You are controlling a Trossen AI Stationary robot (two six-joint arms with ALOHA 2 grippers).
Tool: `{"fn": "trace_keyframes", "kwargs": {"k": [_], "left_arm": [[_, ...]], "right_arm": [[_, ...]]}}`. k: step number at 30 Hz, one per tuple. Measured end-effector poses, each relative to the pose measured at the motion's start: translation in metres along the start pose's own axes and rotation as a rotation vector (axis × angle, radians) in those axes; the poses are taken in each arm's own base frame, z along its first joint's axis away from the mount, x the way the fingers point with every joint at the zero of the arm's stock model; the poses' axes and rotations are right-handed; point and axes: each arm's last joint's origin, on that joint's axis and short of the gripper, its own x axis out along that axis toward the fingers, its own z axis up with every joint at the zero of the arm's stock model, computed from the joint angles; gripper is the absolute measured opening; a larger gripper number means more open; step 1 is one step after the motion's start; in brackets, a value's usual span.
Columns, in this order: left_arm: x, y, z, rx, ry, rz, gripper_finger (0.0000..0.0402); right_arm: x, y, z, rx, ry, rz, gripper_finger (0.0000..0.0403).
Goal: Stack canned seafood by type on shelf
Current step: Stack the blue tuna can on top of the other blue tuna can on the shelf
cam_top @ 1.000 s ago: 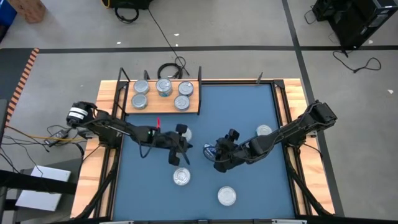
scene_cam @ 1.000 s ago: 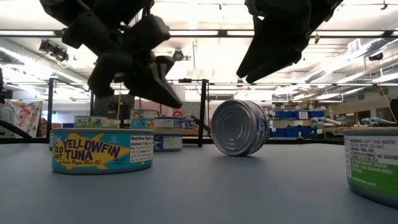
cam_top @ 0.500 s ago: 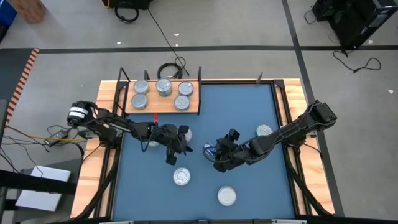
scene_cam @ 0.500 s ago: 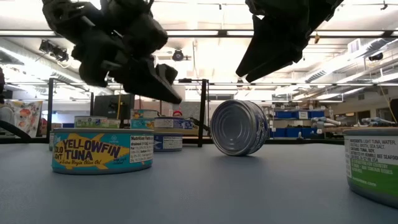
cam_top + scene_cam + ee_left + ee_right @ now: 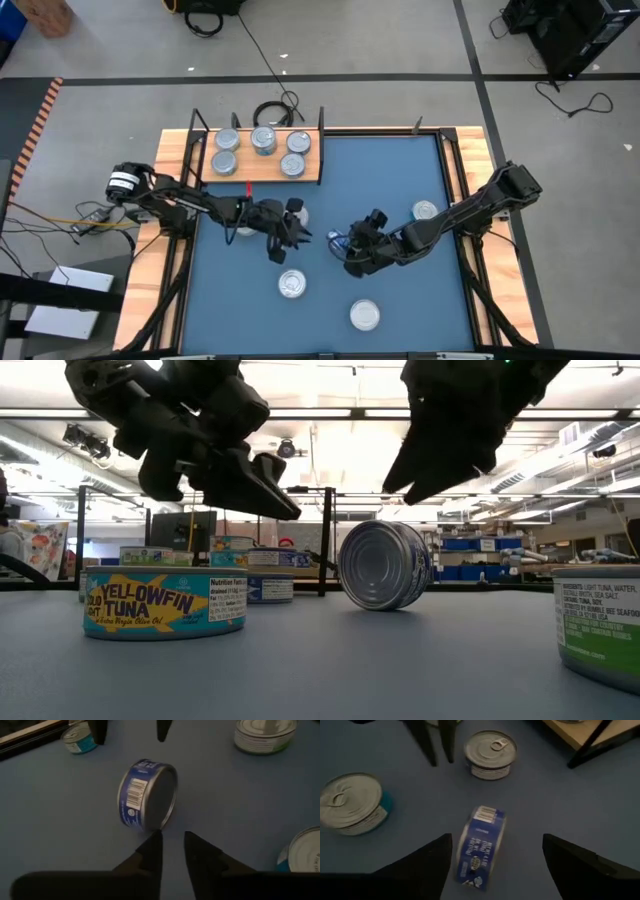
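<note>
Grey concrete floor [image 5: 400, 60] crossed by dark tape lines [image 5: 300, 76], seen from above. Black cables [image 5: 250, 45] trail over it toward the bench's far edge, and dark equipment [image 5: 560, 30] stands at the far right. The wooden bench [image 5: 175, 260] carries a blue mat [image 5: 380, 170]. Level view: long ceiling strip lights [image 5: 330, 412] run across a bright room; blue storage bins [image 5: 470, 544] sit on shelving at far right.

I see five tins [image 5: 262, 139] on the shelf [image 5: 262, 168] at the far edge, left of centre; a tin on edge [image 5: 337, 241] lies mid-mat [image 5: 400, 160], between my grippers.
</note>
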Motion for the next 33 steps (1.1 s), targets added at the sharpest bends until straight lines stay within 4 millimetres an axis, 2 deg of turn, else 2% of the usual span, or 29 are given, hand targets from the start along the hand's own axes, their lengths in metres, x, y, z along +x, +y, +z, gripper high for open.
{"fn": "trace_keyframes", "kwargs": {"k": [8, 13, 16, 19, 23, 29, 33], "left_arm": [[0.0, 0.004, 0.005, 0.0, -0.03, 0.103, 0.0159], [0.0, 0.005, 0.005, -0.001, -0.034, 0.114, 0.0184], [0.0, 0.005, 0.005, -0.004, -0.033, 0.121, 0.0188], [-0.001, 0.007, 0.006, -0.064, -0.045, 0.125, 0.0188], [-0.001, 0.008, 0.005, -0.109, -0.057, 0.097, 0.0188], [-0.001, 0.008, 0.008, -0.141, -0.082, 0.098, 0.0196], [-0.001, 0.005, 0.011, -0.13, -0.102, 0.101, 0.0221]], "right_arm": [[0.03, 0.012, -0.02, -0.009, 0.016, -0.022, 0.0316], [0.047, 0.015, -0.033, -0.034, 0.05, -0.063, 0.0311], [0.052, 0.014, -0.036, -0.042, 0.059, -0.075, 0.0289], [0.052, 0.014, -0.037, -0.057, 0.06, -0.077, 0.0239], [0.047, 0.014, -0.031, -0.122, 0.041, -0.061, 0.0143], [0.037, 0.018, -0.013, -0.263, -0.086, -0.033, 0.014], [0.039, 0.018, -0.007, -0.317, -0.117, -0.026, 0.014]]}}
